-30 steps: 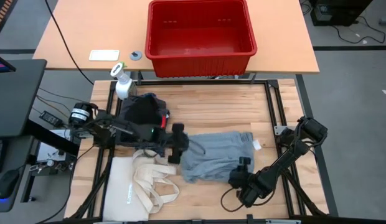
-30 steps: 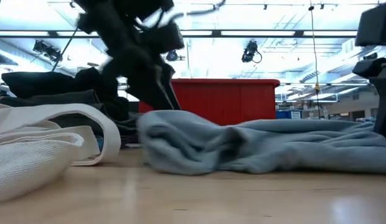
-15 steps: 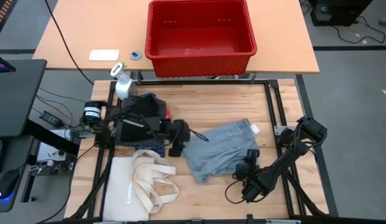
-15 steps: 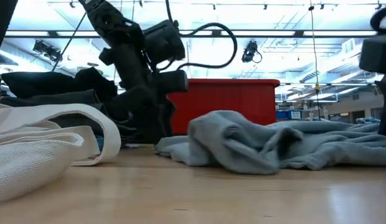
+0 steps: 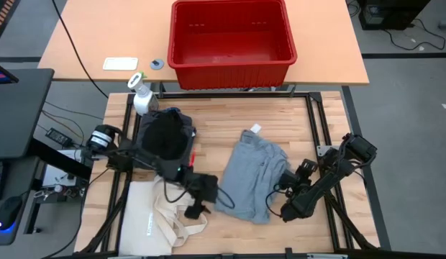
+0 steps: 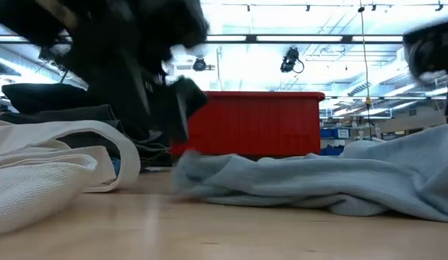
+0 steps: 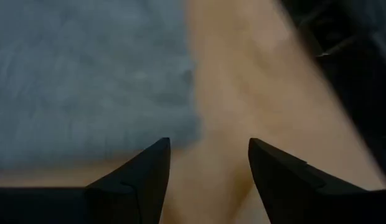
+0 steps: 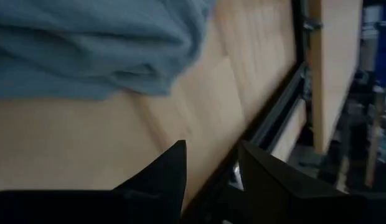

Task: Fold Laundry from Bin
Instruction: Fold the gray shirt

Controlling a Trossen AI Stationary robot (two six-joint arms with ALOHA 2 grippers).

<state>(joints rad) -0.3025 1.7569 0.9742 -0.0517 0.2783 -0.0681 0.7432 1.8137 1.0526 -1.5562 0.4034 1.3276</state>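
A light grey garment (image 5: 255, 176) lies crumpled on the wooden table (image 5: 309, 119), its white tag (image 5: 255, 129) at the far end; it also shows in the low view (image 6: 318, 188). My left gripper (image 5: 193, 209) stands open near the garment's near-left corner, over bare wood (image 7: 208, 168). My right gripper (image 5: 286, 180) stands open beside the garment's right edge, also over bare wood (image 8: 211, 165). A pile of black laundry (image 5: 165, 137) sits at the left. The red bin (image 5: 231, 39) stands on the far table, with no laundry showing inside.
A cream tote bag (image 5: 162, 212) lies at the near left, just beside my left gripper. A white spray bottle (image 5: 142, 97) stands at the far left corner. Black frame rails (image 5: 316, 108) border the table. Bare wood lies between the garment and the far rail.
The grey garment has turned about on the table: its tag end swung from the right side to the far side, and it now lies lengthwise from near to far. My left gripper has gone toward the near edge, off the garment's left edge. My right gripper has turned and shifted slightly far.
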